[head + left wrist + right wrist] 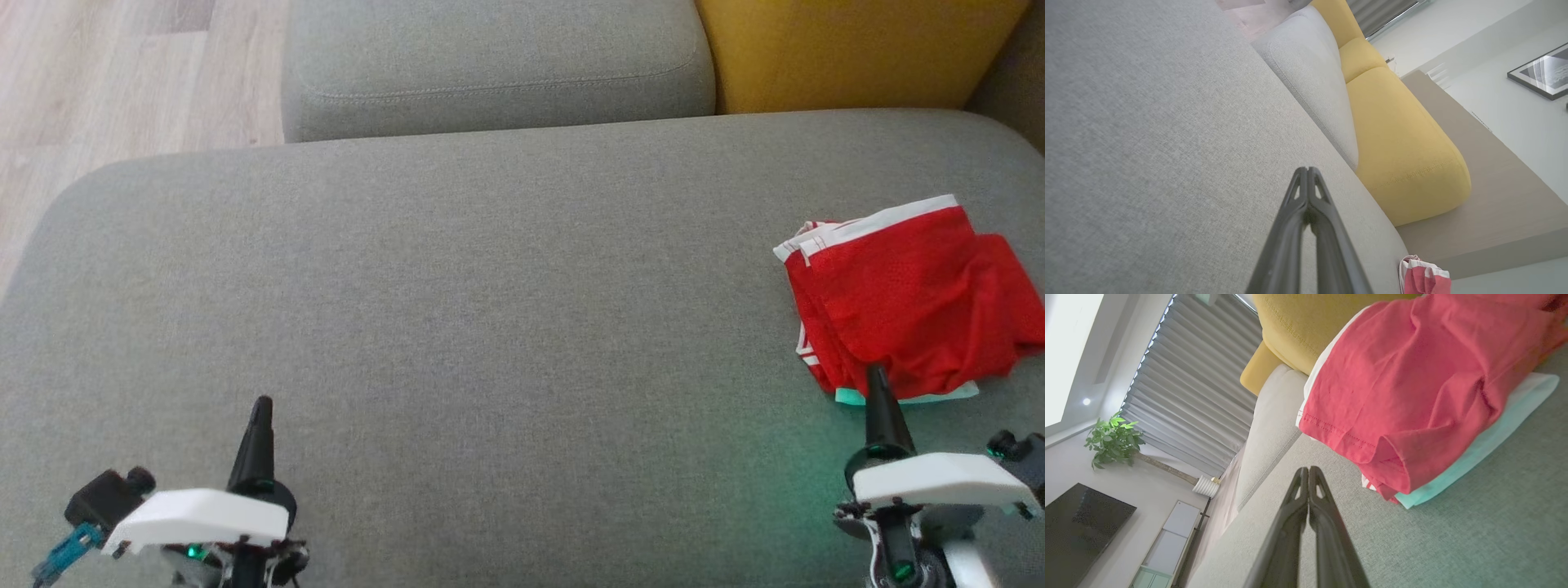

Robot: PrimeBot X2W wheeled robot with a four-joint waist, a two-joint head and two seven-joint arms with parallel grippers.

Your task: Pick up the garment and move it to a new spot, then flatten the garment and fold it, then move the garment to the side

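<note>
Red mesh with white trim, the garment (906,302) lies folded in a compact stack at the right end of your grey sofa seat (490,286), so it looks already set aside. Your right fingers (880,400) are pressed together, holding nothing, just beside its near hem. Your left fingers (260,425) are likewise closed and empty, well apart over bare fabric. Behind sit a grey cushion (490,57) and a yellow cushion (849,49). Wood floor (122,73) lies left, with blinds (1188,375) and a plant (1112,439) beyond.

long black tapered fingers (260,433) on white wrist shells (200,516) — small green lights (194,552) beneath, a teal connector (65,554) at left.
</note>
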